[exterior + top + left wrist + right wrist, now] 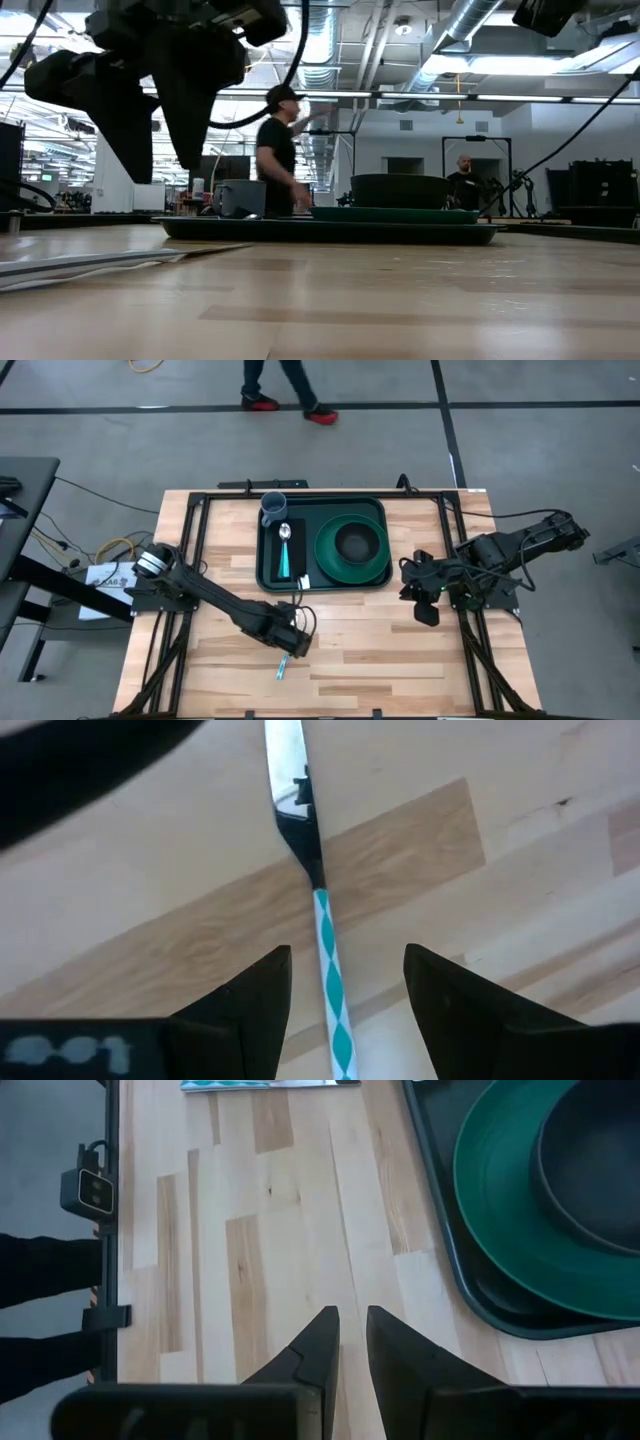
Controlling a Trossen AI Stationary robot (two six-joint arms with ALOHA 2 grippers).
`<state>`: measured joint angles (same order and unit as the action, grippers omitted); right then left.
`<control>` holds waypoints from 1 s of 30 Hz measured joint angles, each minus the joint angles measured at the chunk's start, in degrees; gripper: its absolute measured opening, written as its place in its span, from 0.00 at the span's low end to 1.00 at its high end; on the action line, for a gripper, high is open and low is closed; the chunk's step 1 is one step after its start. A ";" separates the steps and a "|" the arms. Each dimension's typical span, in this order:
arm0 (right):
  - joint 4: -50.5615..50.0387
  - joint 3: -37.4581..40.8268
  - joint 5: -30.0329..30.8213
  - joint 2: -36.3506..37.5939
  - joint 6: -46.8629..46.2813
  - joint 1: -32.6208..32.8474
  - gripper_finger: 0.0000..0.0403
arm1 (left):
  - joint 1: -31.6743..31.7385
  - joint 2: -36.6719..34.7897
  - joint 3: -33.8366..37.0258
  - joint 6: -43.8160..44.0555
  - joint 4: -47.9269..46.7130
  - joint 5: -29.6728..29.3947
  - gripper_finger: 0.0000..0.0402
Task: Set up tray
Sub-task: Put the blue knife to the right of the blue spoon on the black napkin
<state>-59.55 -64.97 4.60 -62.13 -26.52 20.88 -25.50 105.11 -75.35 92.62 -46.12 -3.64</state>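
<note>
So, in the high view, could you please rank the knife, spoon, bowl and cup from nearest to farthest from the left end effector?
1. Knife, on the table under the left end effector.
2. Spoon, tray's left part.
3. Bowl, on the plate, right.
4. Cup, tray's far-left corner.

Dark green tray (268,565) holds a green plate (327,555); knife (322,900) handle (teal-and-white diamonds) on pale wood.

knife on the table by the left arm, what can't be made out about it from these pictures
- High view: most of the knife lies under the left gripper; only its teal handle end shows.
- Left wrist view: the knife is cut off by the picture's edges at both ends, so neither tip shows.
- Low view: it cannot be told apart from the flat shapes on the table.
</note>
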 joint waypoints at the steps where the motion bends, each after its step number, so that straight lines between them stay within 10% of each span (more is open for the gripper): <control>1: -0.02 0.00 0.00 0.00 0.00 0.00 0.12 | -0.08 0.53 -0.36 0.26 0.04 0.20 0.45; 30: -1.55 -0.04 -0.03 -0.02 1.59 0.02 0.12 | -3.44 9.23 -0.81 6.45 3.76 2.97 0.45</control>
<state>-61.10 -65.01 4.57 -62.15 -24.94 20.91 -28.94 114.34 -76.16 99.07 -42.36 -0.66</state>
